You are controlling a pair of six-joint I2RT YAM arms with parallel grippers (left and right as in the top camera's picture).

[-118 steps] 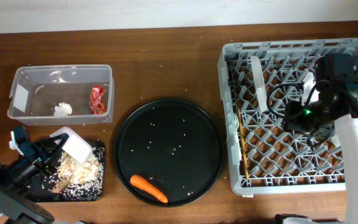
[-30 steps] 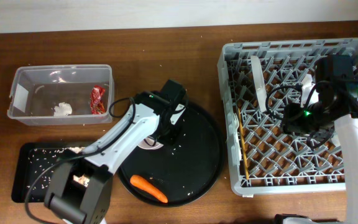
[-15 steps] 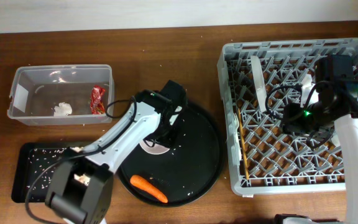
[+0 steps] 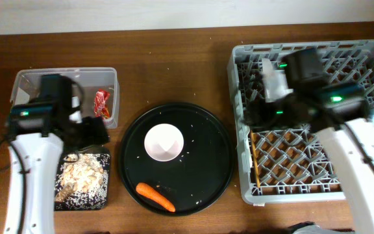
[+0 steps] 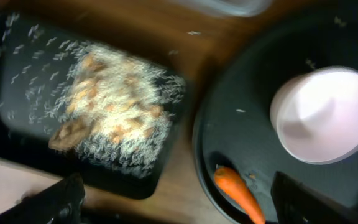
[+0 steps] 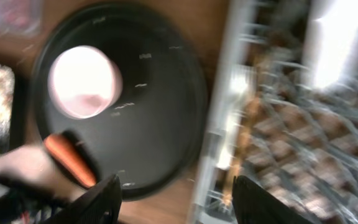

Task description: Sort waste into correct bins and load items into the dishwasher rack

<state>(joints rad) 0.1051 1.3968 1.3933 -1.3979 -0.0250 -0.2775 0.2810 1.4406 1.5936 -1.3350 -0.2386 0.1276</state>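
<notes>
Waste not yet sorted comes down to the carrot (image 4: 154,197), which lies on the near rim of the round black tray (image 4: 203,195). The white bowl (image 4: 164,142) sits upright on the same tray, just beyond the carrot. The left pincer (image 5: 178,190) hangs with its fingers spread wide and nothing between them. The carrot shows just inside its right finger and the bowl further out on that side. The shallow black tray (image 4: 83,208) with its heap of food scraps (image 4: 80,172) is under and ahead of its left finger. The right pincer (image 6: 178,183) also stands apart and empty in a blurred view, with the dishwasher rack (image 4: 240,149) and the chopsticks (image 4: 254,156) to one side of it and the bowl and carrot to the other. Since both pincers face the same tray, the arms may well meet over it if each goes for its own piece. The carrot is tapered and round, so a grip off its middle could squirt it off the rim onto the worktop (image 4: 174,65). The bowl's open rim gives the fingers an edge to bite on, but a slip could skate it into the carrot.
</notes>
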